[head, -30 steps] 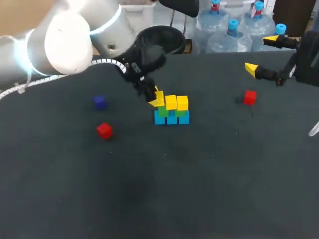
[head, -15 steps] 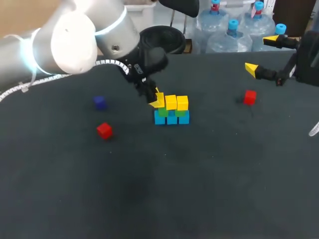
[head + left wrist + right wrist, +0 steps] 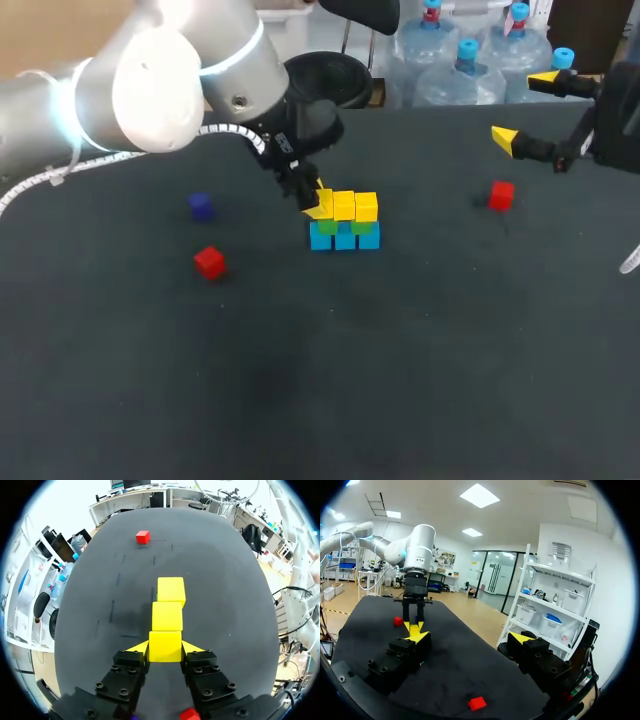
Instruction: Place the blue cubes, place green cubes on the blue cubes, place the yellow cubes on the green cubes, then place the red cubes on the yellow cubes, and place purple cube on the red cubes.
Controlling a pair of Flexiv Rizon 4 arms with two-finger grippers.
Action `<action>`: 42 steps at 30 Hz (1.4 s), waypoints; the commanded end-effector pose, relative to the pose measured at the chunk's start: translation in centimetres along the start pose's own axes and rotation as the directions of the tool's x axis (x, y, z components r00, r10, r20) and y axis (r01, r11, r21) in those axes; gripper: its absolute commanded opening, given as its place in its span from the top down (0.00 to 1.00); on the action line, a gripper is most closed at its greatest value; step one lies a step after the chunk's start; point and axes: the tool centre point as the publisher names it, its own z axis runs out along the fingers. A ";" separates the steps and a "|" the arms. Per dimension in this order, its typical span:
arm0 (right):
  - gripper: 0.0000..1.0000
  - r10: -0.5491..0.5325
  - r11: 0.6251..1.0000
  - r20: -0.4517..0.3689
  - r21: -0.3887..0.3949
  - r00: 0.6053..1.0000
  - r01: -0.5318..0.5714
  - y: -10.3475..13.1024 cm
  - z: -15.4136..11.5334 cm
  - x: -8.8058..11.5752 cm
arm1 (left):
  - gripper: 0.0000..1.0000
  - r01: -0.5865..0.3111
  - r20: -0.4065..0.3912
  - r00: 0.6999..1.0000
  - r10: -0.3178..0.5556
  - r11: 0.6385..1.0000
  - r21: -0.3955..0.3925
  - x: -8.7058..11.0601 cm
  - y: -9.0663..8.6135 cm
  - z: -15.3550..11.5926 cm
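Three blue cubes (image 3: 345,238) stand in a row mid-table, with green cubes (image 3: 362,226) on them and two yellow cubes (image 3: 355,205) on top. My left gripper (image 3: 318,203) is shut on a third yellow cube (image 3: 165,646) at the row's left end, in line with the other two yellow cubes (image 3: 168,615). One red cube (image 3: 209,262) and the purple cube (image 3: 200,205) lie to the left. Another red cube (image 3: 501,195) lies at the right. My right gripper (image 3: 525,108) hangs open and holds nothing above the back right; the right wrist view shows it (image 3: 469,637) above that red cube (image 3: 477,703).
The dark tabletop (image 3: 400,350) spreads wide in front of the stack. Its back edge (image 3: 450,108) runs just behind my right gripper. My left arm (image 3: 160,85) reaches in over the back left of the table.
My left arm has shifted slightly right, and the held yellow cube has settled a touch lower at the row's left end. The right arm has not moved.
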 end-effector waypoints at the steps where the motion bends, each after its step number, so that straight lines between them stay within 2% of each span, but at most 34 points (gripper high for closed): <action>1: 0.00 0.000 1.000 0.000 0.000 1.000 0.000 0.0 -0.1 0.0 | 1.00 -0.002 -0.006 1.000 0.002 1.000 0.008 0.0 0.4 0.2; 5: 0.00 0.000 1.000 0.000 0.000 1.000 0.000 0.0 -0.1 0.0 | 1.00 -0.002 -0.011 1.000 0.002 1.000 0.011 0.1 0.4 0.3; 7: 0.00 0.000 1.000 0.000 0.000 1.000 0.000 0.0 -0.1 0.0 | 0.81 -0.001 -0.012 1.000 0.001 1.000 0.012 0.2 0.4 0.3; 9: 0.00 0.000 1.000 0.000 0.000 1.000 0.000 0.0 -0.1 0.0 | 0.73 0.001 -0.013 1.000 -0.001 1.000 0.012 0.2 0.4 0.4; 16: 0.00 0.000 1.000 0.000 0.000 1.000 0.000 0.0 -0.1 0.0 | 0.67 0.004 -0.017 1.000 -0.004 1.000 0.007 0.4 0.5 0.4; 25: 0.00 0.000 1.000 0.000 0.000 1.000 0.000 0.0 -0.1 0.0 | 0.50 0.003 -0.019 1.000 -0.002 1.000 0.015 0.4 0.4 0.6; 26: 0.00 0.000 1.000 0.000 0.000 1.000 0.000 0.0 -0.1 0.0 | 0.44 0.003 -0.018 1.000 -0.002 1.000 0.016 0.4 0.3 0.7; 29: 0.00 0.000 1.000 0.000 0.000 1.000 0.000 0.0 -0.1 0.0 | 0.00 0.004 -0.019 1.000 -0.004 1.000 0.018 0.3 0.2 0.7; 42: 0.00 0.000 1.000 0.000 0.000 1.000 0.000 0.0 -0.1 0.0 | 0.02 0.016 -0.014 1.000 -0.016 1.000 0.011 0.4 0.3 0.2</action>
